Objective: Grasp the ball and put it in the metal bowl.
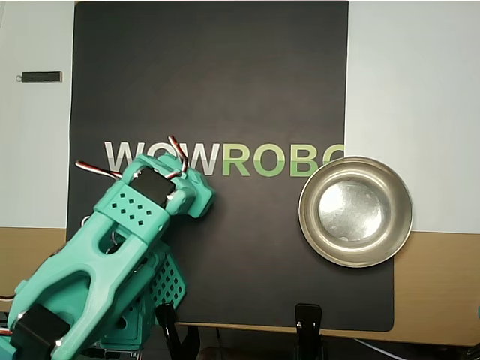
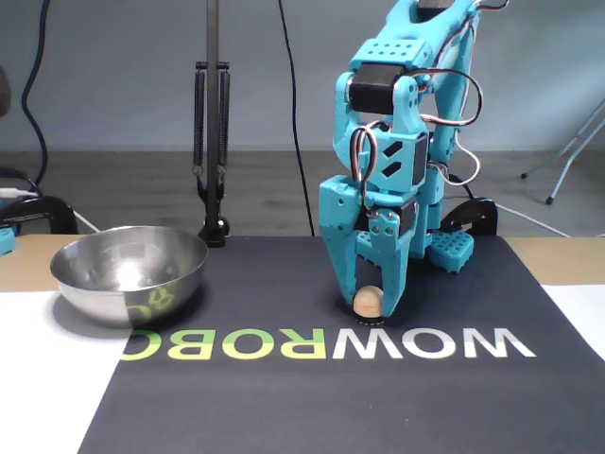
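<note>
Fixed view: teal gripper (image 2: 368,305) points straight down at the black mat (image 2: 284,397), fingers (image 2: 344,280) clenched on the ball (image 2: 368,302), which sits between the tips, low at the mat by the white lettering. Bowl (image 2: 129,272) stands well off to the fingers' left, empty. Overhead view: arm (image 1: 112,247) hides the ball; bowl (image 1: 355,211) sits right of the mat's lettering.

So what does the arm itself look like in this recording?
The arm is turquoise printed plastic with black motor blocks, perforated dot-pattern panels and looping red-and-white cables. Its gripper has two tapering turquoise fingers.
</note>
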Controlling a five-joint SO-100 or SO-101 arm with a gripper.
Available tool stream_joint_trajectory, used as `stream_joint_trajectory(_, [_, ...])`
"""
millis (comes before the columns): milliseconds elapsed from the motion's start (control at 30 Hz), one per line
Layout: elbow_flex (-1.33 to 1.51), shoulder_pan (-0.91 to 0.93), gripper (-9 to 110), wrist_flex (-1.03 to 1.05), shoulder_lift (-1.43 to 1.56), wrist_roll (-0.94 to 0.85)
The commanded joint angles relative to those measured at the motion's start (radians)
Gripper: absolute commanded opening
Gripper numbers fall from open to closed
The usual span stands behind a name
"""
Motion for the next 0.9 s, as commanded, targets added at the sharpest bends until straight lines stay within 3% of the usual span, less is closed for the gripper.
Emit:
stream_joint_trajectory(0, [0.037, -0.005, 47, -0.025, -0.002, 0.002])
stream_joint_trajectory(467, [0.040, -0.003, 46, -0.021, 0.002, 0.002])
stream_joint_trajectory(633, [0.040, -0.003, 35, -0.020, 0.002, 0.002])
stream_joint_trajectory(867, [0.031, 0.000, 34, -0.018, 0.002, 0.008])
